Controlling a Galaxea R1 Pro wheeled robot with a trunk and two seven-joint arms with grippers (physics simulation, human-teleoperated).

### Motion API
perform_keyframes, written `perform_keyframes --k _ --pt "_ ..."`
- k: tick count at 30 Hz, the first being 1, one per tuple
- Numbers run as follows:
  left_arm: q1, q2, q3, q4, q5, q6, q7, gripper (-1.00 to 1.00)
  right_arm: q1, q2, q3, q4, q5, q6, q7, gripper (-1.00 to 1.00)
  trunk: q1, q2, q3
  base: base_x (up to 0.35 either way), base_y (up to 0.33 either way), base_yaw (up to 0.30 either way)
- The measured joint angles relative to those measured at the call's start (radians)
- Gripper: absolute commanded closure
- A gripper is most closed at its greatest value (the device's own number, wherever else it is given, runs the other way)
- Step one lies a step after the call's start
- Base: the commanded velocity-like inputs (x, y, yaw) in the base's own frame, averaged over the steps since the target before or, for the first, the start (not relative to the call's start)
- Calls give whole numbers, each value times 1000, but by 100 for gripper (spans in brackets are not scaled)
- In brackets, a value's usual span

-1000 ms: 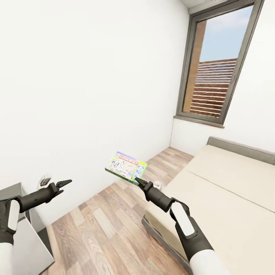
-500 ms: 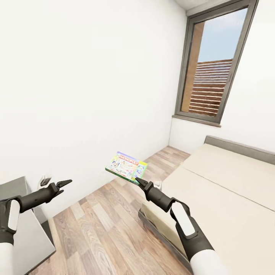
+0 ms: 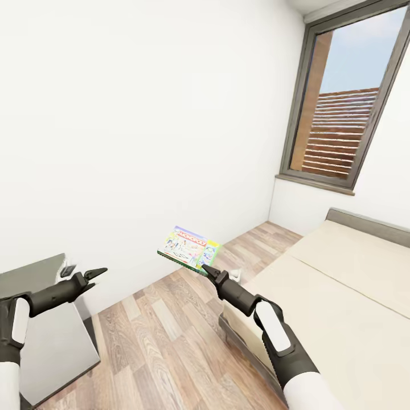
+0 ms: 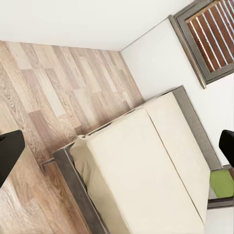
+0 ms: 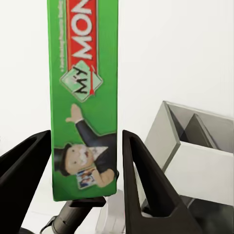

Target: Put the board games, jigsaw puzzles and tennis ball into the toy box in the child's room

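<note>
Hanging ahead with nothing between its spread fingers, the left tool carries nothing; the right tool pinches the Monopoly box by one edge, so a turn might swing it loose.

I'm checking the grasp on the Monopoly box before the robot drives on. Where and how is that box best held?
By its thin green edge, as now: the right gripper comes at the near edge of the Monopoly box from the robot's side, one finger on each broad face. The box is flat and wide, so only its thickness fits between the fingers. A deeper bite would probably steady it.
</note>
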Motion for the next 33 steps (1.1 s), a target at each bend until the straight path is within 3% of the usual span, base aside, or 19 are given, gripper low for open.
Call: perform_keyframes --k 21,33 --pt "0 -1 -2 0 -4 0 0 -100 0 -1 0 0 3 -1 0 100 0 0 14 0 0 252" --pt "0 -1 -2 0 -4 0 0 -100 0 -1 0 -1 2 -28 2 100 0 0 15 0 0 38"
